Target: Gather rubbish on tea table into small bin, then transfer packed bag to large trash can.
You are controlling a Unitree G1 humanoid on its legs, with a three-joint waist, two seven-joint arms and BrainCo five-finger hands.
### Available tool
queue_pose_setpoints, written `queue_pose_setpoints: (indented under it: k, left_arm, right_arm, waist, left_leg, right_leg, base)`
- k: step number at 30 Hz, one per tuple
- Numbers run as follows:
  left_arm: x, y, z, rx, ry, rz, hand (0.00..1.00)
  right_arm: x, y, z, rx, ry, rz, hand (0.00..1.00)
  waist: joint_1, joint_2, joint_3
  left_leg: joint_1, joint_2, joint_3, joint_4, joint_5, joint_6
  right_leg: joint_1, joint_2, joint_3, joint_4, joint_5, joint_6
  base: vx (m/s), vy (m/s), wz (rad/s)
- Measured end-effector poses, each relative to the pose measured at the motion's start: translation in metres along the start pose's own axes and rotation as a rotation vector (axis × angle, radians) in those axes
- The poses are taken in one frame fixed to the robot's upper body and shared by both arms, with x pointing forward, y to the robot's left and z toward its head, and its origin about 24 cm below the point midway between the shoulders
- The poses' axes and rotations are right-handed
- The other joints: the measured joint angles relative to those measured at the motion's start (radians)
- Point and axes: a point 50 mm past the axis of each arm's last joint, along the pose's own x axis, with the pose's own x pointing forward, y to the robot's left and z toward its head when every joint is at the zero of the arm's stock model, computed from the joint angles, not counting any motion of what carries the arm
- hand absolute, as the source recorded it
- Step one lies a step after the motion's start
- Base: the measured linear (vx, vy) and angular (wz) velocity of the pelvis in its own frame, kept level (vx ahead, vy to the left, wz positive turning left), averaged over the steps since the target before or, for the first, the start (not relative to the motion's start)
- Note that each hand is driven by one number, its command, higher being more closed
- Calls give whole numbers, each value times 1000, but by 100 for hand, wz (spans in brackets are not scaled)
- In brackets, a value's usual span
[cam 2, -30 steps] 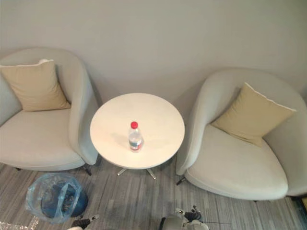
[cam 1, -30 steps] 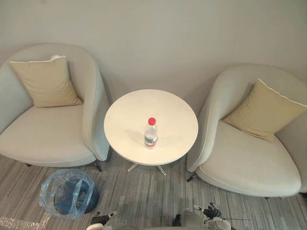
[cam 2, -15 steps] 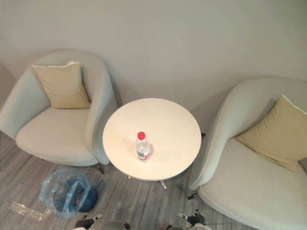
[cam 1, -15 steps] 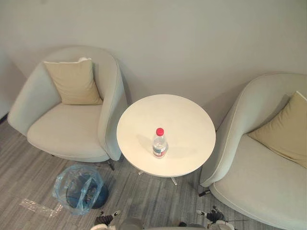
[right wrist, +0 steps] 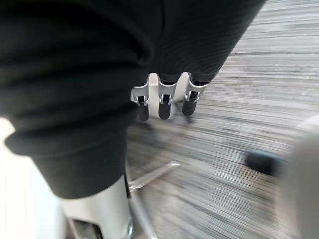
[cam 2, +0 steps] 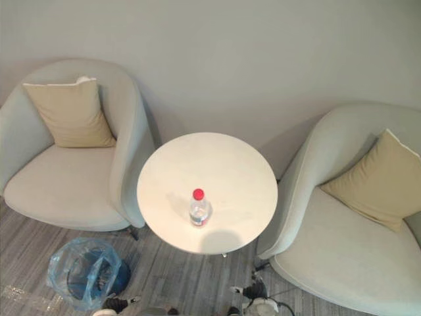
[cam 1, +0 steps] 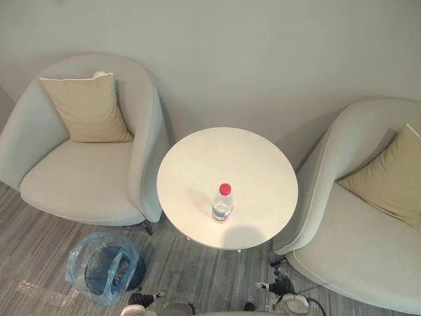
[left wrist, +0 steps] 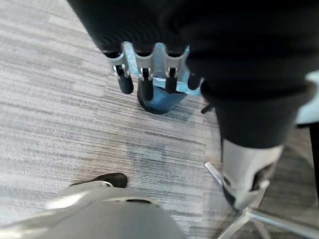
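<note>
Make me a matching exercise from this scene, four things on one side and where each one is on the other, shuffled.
1 bottle
2 small bin
3 tea table
4 tan cushion

A leaning in the left armchair
B on the floor, lined with a blue bag
C between two armchairs
D upright on the table

Pairs: 1-D, 2-B, 3-C, 4-A

We see a table point(cam 1: 243, 158) with a smooth, matt white top and a bottle point(cam 1: 222, 205) of clear, glossy plastic. The left armchair point(cam 1: 79, 184) and right armchair point(cam 1: 352, 240) wear pale grey matt cloth; the left cushion point(cam 1: 85, 108) and right cushion point(cam 1: 388, 178), tan cloth. The bag point(cam 1: 105, 266) is thin, crinkly, see-through blue plastic. The floor point(cam 1: 197, 270) looks rough.
</note>
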Motion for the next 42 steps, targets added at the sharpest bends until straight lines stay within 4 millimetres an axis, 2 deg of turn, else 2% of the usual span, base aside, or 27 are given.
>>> queue_pose_setpoints:
  k: [5, 10, 15, 25, 29, 35, 37, 39, 42]
  left_arm:
    - [-1, 0, -6, 61, 3, -15, 0]
    - [-1, 1, -8, 111, 1, -40, 0]
    - [-2, 4, -12, 147, -6, -50, 0]
    - [-2, 4, -9, 147, -21, -47, 0]
    - [-1, 4, -4, 145, -37, -43, 0]
    - [-1, 4, 1, 141, -55, -24, 0]
    - [-1, 5, 2, 139, -59, -20, 0]
    - [-1, 5, 3, 134, -63, -5, 0]
    - [-1, 4, 4, 122, -61, -5, 0]
  right_arm:
    - [-13, -16, 28, -156, -196, 39, 0]
    - [-18, -11, 49, -194, -316, 118, 0]
    - [-19, -3, 75, -221, -438, 157, 0]
    - [-10, -2, 123, -252, -607, 68, 0]
    - [-6, 3, 140, -212, -650, 36, 0]
    - [4, 10, 150, -197, -639, 38, 0]
    - [5, 11, 155, -191, -654, 40, 0]
    - [5, 12, 168, -186, -692, 31, 0]
    - [8, 12, 178, -150, -707, 16, 0]
  waist:
    - [-3, -1, -9]
    - [-3, -1, -9]
    - [1, -13, -11]
    - [9, -8, 7]
    - [21, -6, 25]
    - [54, -11, 71]
    - [57, -12, 74]
    - [64, -10, 101]
    - [78, -7, 114]
  left_leg:
    - [-13, 0, -33, -1, 0, 0]
    - [-13, -4, -77, -25, 2, -3]
    - [-10, -16, -90, -61, 27, -6]
    - [-29, -20, -137, -88, 52, -15]
    - [-61, -24, -151, -85, 56, -12]
    - [-72, -27, -179, -83, 57, -11]
    - [-100, -30, -195, -71, 57, -11]
    - [-110, -30, -205, -63, 57, -11]
    - [-136, -32, -215, -53, 57, -11]
  right_leg:
    - [2, 8, 8, -43, 32, -5]
    - [-2, 12, 8, -63, 58, -2]
    - [-8, 4, 8, -75, 79, 0]
    - [-23, 5, -22, -75, 83, 1]
    - [-42, 5, -31, -75, 83, 1]
    - [-39, 4, -53, -74, 84, 1]
    - [-53, 3, -66, -74, 84, 1]
    - [-54, 3, -76, -74, 83, 0]
    - [-71, 3, -84, -74, 83, 0]
  base:
    - [-25, -17, -6]
    - [-79, -17, -3]
    - [-83, 1, 3]
    - [-25, -17, 10]
    - [14, 0, 8]
    - [18, 1, 13]
    - [-11, 6, 24]
    - [-11, 6, 15]
    - [-24, 4, 11]
